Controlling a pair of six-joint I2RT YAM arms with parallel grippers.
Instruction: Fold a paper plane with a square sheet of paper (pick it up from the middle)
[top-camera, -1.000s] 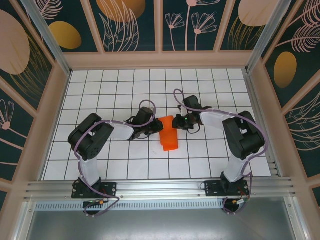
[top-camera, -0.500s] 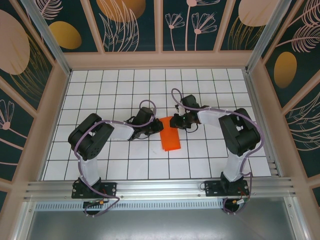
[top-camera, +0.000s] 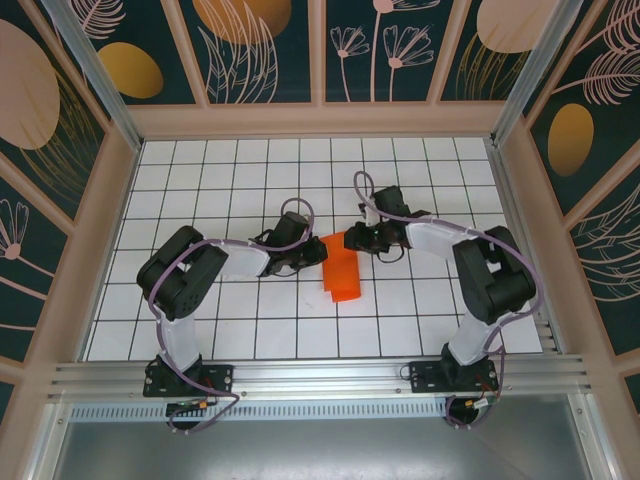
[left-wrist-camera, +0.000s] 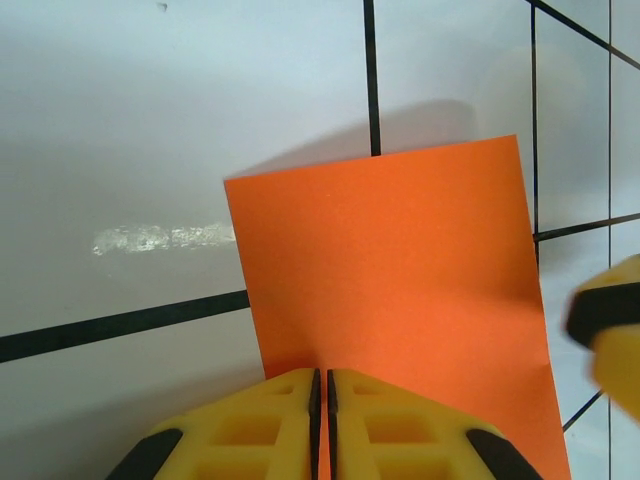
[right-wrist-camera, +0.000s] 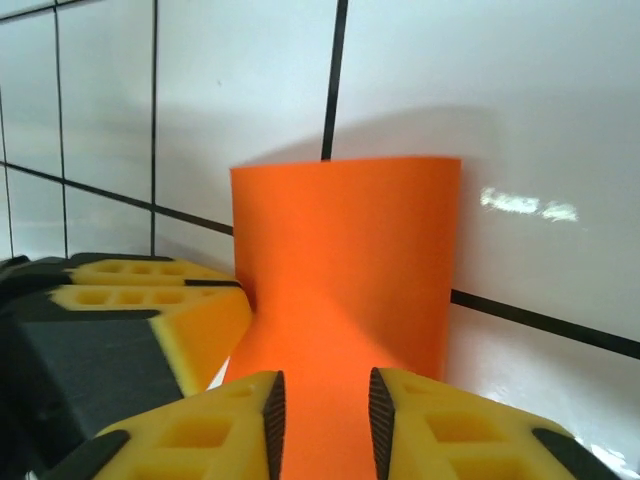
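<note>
Our left claw (left-wrist-camera: 320, 375) is pinched shut on the near edge of the orange paper (left-wrist-camera: 390, 270), which runs out ahead of its fingertips. Our right claw (right-wrist-camera: 327, 385) stands parted, the paper loose between its fingers. With one grip only, we judge a pull could drag or crumple it. We count one paper, two claws.

Matt, smooth orange paper sheet (left-wrist-camera: 390, 270); glossy white tabletop (left-wrist-camera: 120, 110); matt yellow plastic fingers (left-wrist-camera: 285, 382).

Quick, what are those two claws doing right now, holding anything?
Left gripper: closed, pinching the orange paper.
Right gripper: open, jaws apart either side of the paper.
</note>
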